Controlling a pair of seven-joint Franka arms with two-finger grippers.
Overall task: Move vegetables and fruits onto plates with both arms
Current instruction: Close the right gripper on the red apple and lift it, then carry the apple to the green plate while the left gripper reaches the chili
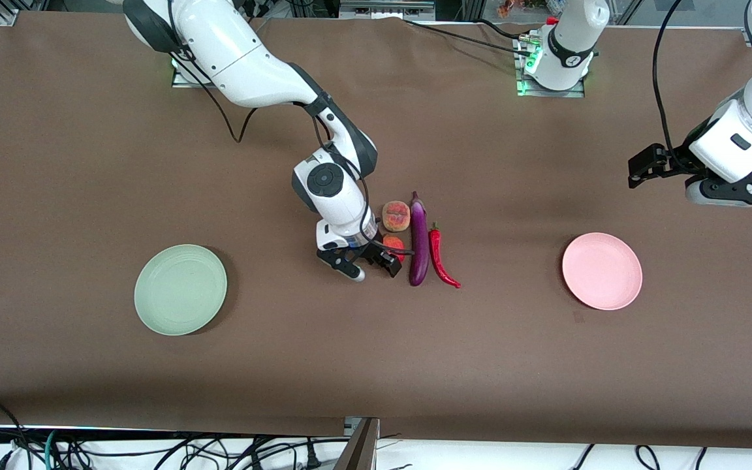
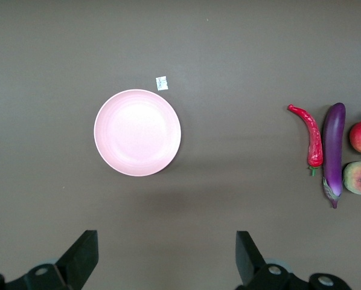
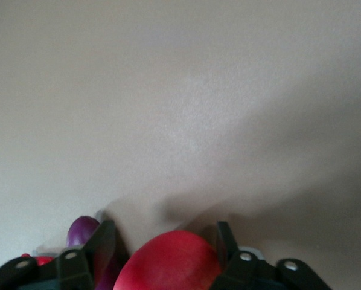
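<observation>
Straddling the round red pomegranate-like fruit (image 1: 394,247) with a small crown right now, down low at mid-bench: right gripper (image 1: 371,266), black, two-fingered, jaws parted, one finger on each side of that fruit. Not clamped on it. Sits on the brown cloth-covered bench (image 1: 376,365), not lifted.

Lying just beside it, farther from the front camera: flattish pale orange-pink peach (image 1: 396,216). Running along both fruits on the side toward the left arm's end: long slim glossy purple eggplant (image 1: 419,241), dark stem pointing away from the front camera. Tucked next to that, again toward the left arm's end: shorter curved red chili pepper (image 1: 439,258).

Waiting well apart toward the right arm's end: small round pale mint green plate (image 1: 180,289), nothing on it. Matching it toward the left arm's end: small round pale pink plate (image 1: 602,271), also bare, with a tiny white tag close to its rim.

Hanging high over the bench near the pink plate: left gripper (image 2: 166,254), jaws spread wide, holding nothing, simply waiting.
</observation>
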